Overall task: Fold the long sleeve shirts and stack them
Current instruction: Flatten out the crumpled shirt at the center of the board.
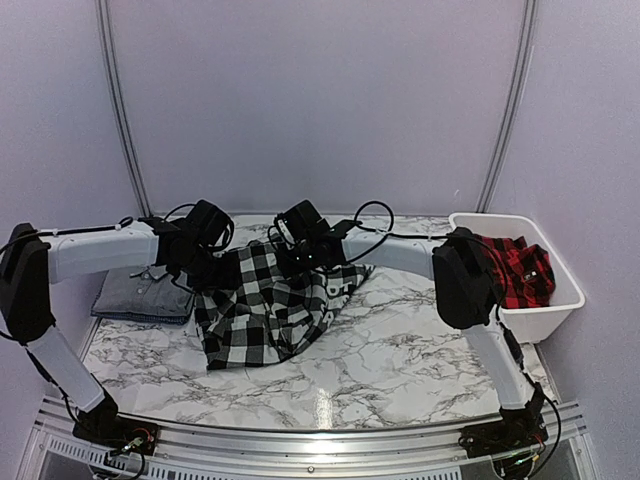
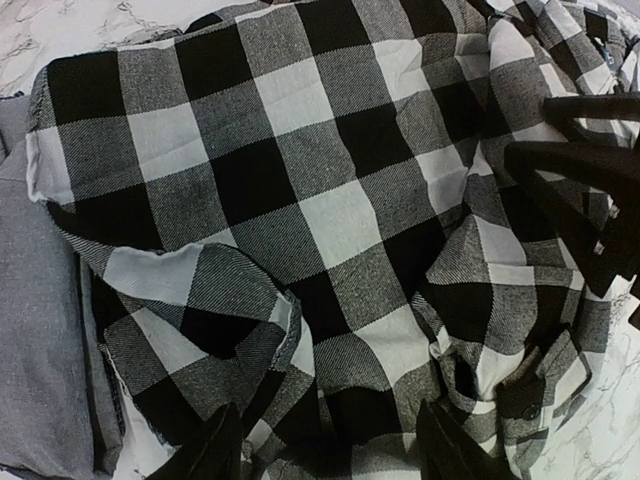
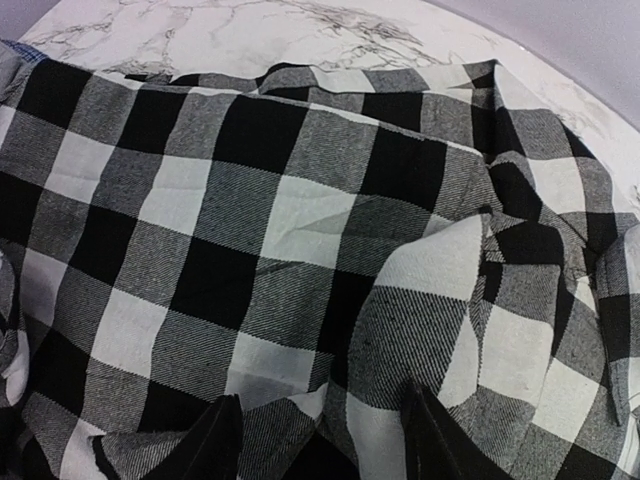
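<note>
Just to the right of the folded grey shirt (image 1: 140, 295), and touching its right edge, the black-and-white checked shirt (image 1: 260, 310) lies rumpled on the marble table (image 1: 400, 350), not yet folded. Both grippers sit over the body of it, short of its far edge. The left gripper (image 2: 335, 450) is over the side next to the grey shirt, and the right gripper (image 3: 320, 440) is over the middle of the cloth. In each wrist view the two fingers stand apart with checked cloth lying across the gap. No pinch shows, so I judge both to be unclamped. From the fingers the cloth spreads away toward the bases, and its longer run slants from the corner far from the grey shirt down to a near corner level with it. The next fold turns on this: the far edge lies well beyond both grippers, the left arm being nearer the grey shirt where the stack will likely form. Well to the right of the grey shirt, the red-and-black checked shirt (image 1: 515, 270) waits in the white bin (image 1: 560, 300)
</note>
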Tool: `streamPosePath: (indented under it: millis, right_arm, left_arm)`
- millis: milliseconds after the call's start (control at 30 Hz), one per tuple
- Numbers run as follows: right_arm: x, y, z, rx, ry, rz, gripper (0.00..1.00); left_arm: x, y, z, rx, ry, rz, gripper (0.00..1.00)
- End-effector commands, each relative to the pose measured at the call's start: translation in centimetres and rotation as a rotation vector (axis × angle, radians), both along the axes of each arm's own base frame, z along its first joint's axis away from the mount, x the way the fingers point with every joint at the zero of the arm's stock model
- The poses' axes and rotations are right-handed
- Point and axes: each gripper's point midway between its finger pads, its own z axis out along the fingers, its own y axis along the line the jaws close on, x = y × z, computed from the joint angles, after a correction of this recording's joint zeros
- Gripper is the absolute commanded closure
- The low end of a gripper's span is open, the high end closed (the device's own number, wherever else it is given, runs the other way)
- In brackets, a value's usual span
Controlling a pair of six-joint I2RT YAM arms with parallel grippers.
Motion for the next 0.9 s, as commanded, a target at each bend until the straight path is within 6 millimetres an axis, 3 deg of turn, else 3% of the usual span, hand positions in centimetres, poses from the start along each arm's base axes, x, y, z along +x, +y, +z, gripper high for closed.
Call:
streamPosePath:
  millis: [0, 200, 300, 400, 633, 867]
  right_arm:
    - [1.8, -0.6, 2.4, -0.005, -0.049, -0.061, 0.5]
    - [3.3, -2.0, 1.8, 0.017, -0.032, -0.103, 0.48]
    - [3.7, -1.4, 1.3, 0.056, -0.005, -0.076, 0.42]
    - [3.8, -0.7, 1.1, 0.079, 0.009, -0.054, 0.43]
    - [4.0, 0.2, 0.9, 0.141, 0.042, -0.022, 0.57]
    - [4.3, -0.1, 1.3, 0.157, 0.053, -0.028, 0.86]
  left_arm:
    - [0.9, 0.4, -1.2, 0.057, 0.002, 0.006, 0.38]
    - [1.1, 1.3, -2.7, 0.076, 0.018, 0.038, 0.28]
    - [1.3, 1.4, -3.5, 0.081, 0.03, 0.043, 0.25]
    - [1.4, 1.3, -4.2, 0.08, 0.042, 0.043, 0.25]
    - [1.7, 1.4, -4.8, 0.072, 0.052, 0.047, 0.25]
    - [1.9, 1.9, -5.4, 0.076, 0.061, 0.053, 0.26]
